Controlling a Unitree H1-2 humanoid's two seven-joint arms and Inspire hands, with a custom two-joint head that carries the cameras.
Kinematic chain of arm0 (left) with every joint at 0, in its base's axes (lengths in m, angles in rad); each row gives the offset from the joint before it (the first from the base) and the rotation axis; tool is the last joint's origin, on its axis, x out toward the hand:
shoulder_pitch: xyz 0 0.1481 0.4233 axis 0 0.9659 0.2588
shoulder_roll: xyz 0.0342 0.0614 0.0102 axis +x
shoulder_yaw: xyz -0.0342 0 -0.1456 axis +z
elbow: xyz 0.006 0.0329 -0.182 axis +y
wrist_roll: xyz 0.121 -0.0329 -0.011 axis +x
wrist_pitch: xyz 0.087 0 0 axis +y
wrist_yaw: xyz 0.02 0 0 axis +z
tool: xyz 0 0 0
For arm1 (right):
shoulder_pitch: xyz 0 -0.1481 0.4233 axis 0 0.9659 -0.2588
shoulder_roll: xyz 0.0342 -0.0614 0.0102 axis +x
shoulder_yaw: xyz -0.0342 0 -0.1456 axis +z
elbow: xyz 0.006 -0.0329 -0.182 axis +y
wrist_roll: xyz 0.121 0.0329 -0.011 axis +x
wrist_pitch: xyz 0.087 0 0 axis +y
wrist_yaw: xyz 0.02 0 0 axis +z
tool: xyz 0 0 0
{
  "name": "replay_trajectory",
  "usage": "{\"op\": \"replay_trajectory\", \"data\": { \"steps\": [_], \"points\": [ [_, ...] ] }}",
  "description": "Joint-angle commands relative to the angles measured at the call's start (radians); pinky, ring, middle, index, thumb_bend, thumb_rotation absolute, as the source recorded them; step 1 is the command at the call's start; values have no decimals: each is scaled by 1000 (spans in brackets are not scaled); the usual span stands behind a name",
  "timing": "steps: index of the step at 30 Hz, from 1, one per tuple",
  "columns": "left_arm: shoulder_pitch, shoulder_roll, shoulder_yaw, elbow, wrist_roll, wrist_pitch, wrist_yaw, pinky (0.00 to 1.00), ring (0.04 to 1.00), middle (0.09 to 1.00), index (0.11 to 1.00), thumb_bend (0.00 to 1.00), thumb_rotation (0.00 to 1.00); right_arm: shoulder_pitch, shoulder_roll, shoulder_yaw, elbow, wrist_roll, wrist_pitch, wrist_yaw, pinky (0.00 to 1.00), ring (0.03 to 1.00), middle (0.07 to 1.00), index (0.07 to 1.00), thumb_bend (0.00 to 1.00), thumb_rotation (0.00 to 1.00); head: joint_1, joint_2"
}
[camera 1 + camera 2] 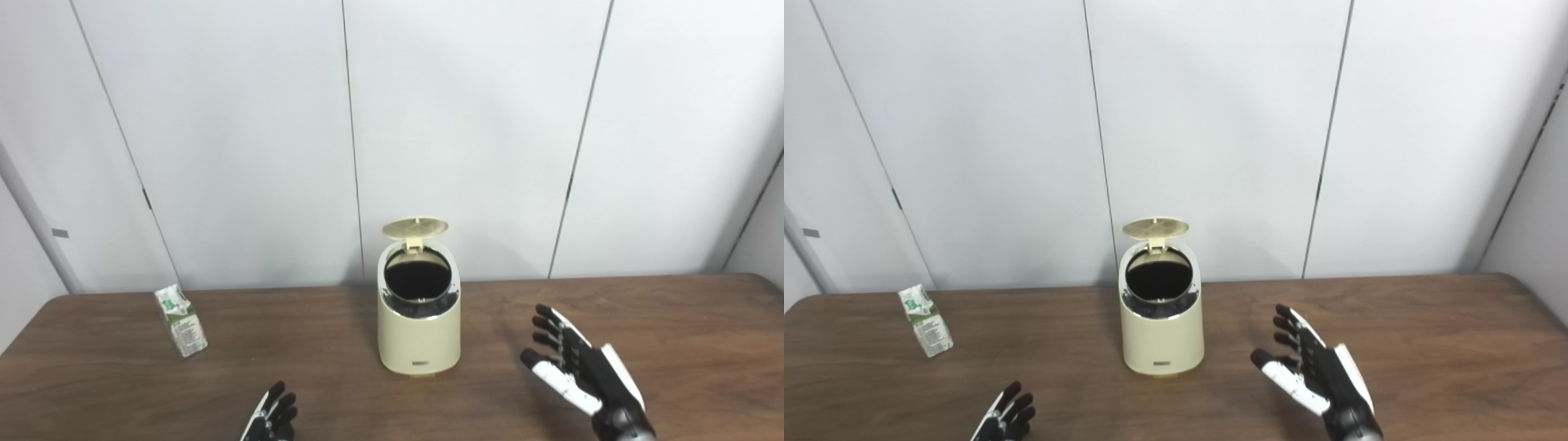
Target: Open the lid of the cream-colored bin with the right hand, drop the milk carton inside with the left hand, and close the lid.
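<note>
Both hands are hovering empty, right hand (pixel 579 364) with fingers spread right of the cream-colored bin (pixel 419 318) whose lid (pixel 415 228) is standing open, left hand (pixel 272 419) fingers apart near-left, so next is probably reaching far-left for the milk carton (pixel 181 320).

milk carton (pixel 181 320): print too small to read | bin (pixel 419 334) badge: seemingly illegible
</note>
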Motion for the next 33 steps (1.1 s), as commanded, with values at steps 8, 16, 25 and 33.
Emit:
{"op": "replay_trajectory", "data": {
  "steps": [8, 16, 25, 33],
  "points": [
    [48, 6, -8, -49, 32, 49, 10, 914, 900, 916, 984, 319, 655, 89, 8, -25, -81, 115, -54, 14, 877, 931, 941, 931, 572, 923, 65, 26],
    [54, -25, -12, -38, 30, 6, 31, 885, 885, 899, 957, 375, 560, 130, -15, -67, -20, 159, -156, 19, 949, 955, 947, 931, 585, 1000, 255, 34],
    [47, -44, -13, -59, 16, 6, 69, 840, 881, 901, 948, 480, 560, 134, -52, -97, 17, 303, -207, 76, 1000, 983, 968, 944, 635, 1000, 340, 29],
    [11, -32, 54, -182, -11, 100, 114, 825, 880, 908, 949, 553, 496, 137, -75, -112, -5, 374, -162, 84, 932, 967, 967, 952, 678, 1000, 416, 26]
  ]
}}
